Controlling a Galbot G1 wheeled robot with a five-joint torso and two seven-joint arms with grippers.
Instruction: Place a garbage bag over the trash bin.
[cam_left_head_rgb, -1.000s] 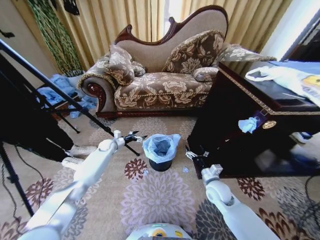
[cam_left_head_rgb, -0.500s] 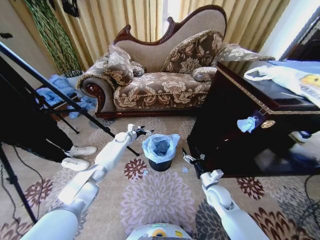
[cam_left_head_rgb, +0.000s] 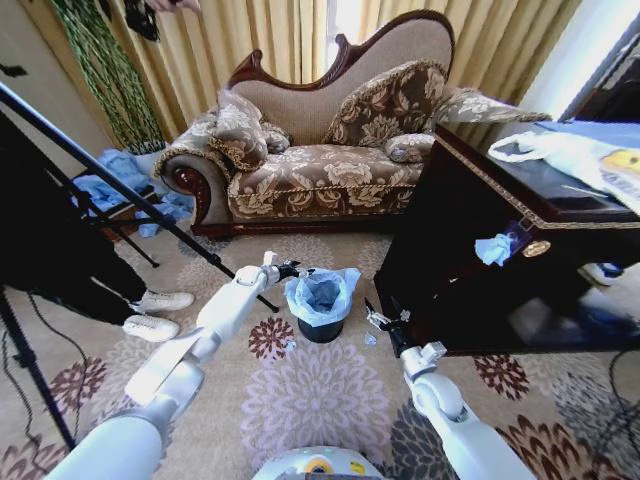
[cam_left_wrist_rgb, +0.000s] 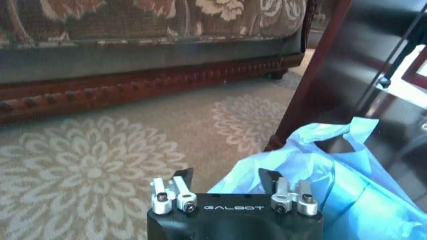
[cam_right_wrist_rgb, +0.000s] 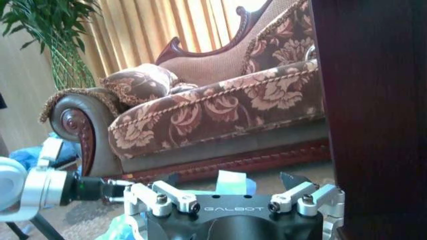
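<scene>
Patterned carpet (cam_left_head_rgb: 330, 395) carries the trash bin (cam_left_head_rgb: 321, 330), standing between both arms near the dark cabinet (cam_left_head_rgb: 470, 270), with the garbage bag (cam_left_head_rgb: 321, 295) lining it, film spilling over the rim. The left gripper (cam_left_head_rgb: 292, 270), jaws apart, sits at the bag's left edge; its wrist view shows blue film just beyond the fingertips (cam_left_wrist_rgb: 269, 176). The right gripper (cam_left_head_rgb: 381, 318) waits spread, beside the cabinet. Behind stands the sofa (cam_left_head_rgb: 320, 170). Since a second ago, the left gripper has closed in on the bag.

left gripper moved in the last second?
Yes. The left gripper has advanced toward the garbage bag on the trash bin, now at its rim, fingers open.
</scene>
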